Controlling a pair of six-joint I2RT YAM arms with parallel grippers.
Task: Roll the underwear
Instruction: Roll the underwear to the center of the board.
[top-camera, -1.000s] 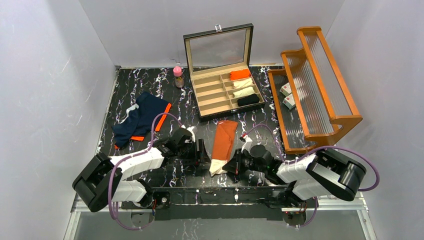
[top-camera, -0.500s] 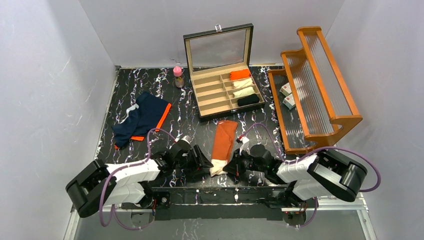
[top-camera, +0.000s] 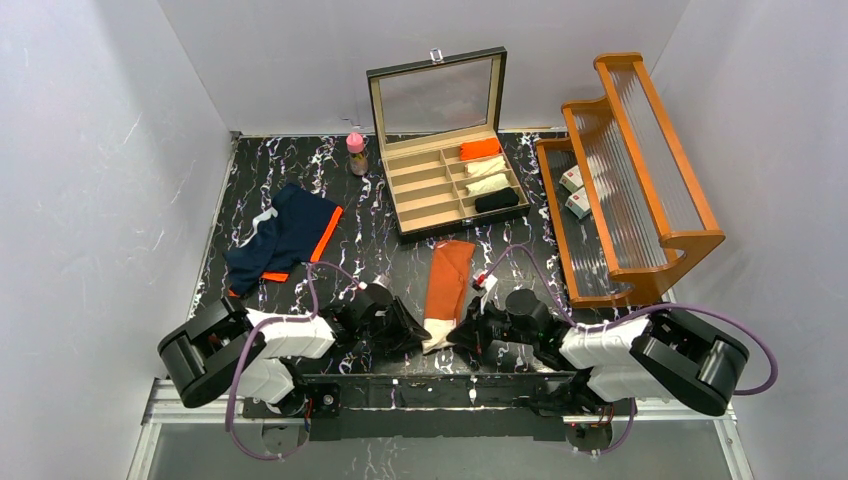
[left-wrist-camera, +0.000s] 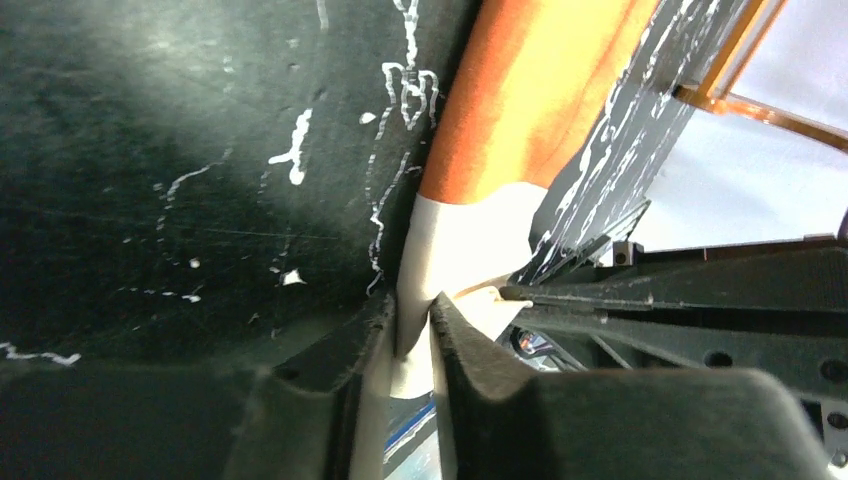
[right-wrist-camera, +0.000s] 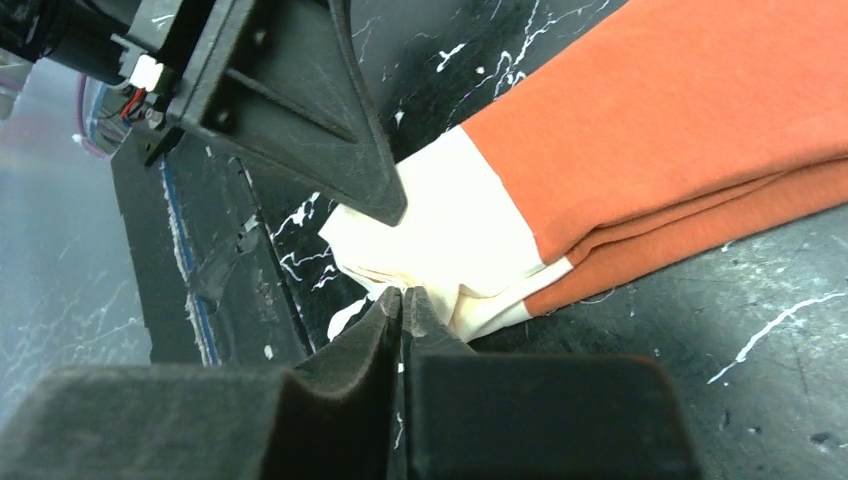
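The orange underwear (top-camera: 447, 280) lies on the worktop (top-camera: 380, 230) as a long, narrow folded strip. It runs away from the arms, and its white waistband (left-wrist-camera: 460, 240) is at the near end, between the two arms. The left tool (left-wrist-camera: 412, 330) has its jaws pinched on the left edge of that waistband, with white cloth showing between the pads. The right tool (right-wrist-camera: 403, 300) sits at the opposite corner of the waistband. Its jaws are narrow, with only a thin slit between them at the cloth's edge, and I cannot tell whether any fabric is caught in it. The navy underwear (top-camera: 280, 235) lies loose and unfolded well off to the left, untouched, so that piece has not been started. Behind the strip is an open box (top-camera: 420, 190) that already has a few rolled pieces in its right-hand compartments. The step in hand looks like taking hold of the waistband end to start the roll, since the folding appears done and no turn has been made yet. The next move calls for both tools to grip evenly on either side, lift the waistband just off the worktop, and turn it over toward the far end together. They need to keep level so the roll stays straight and tight. If the right side has no real hold, the roll is likely to start crooked.
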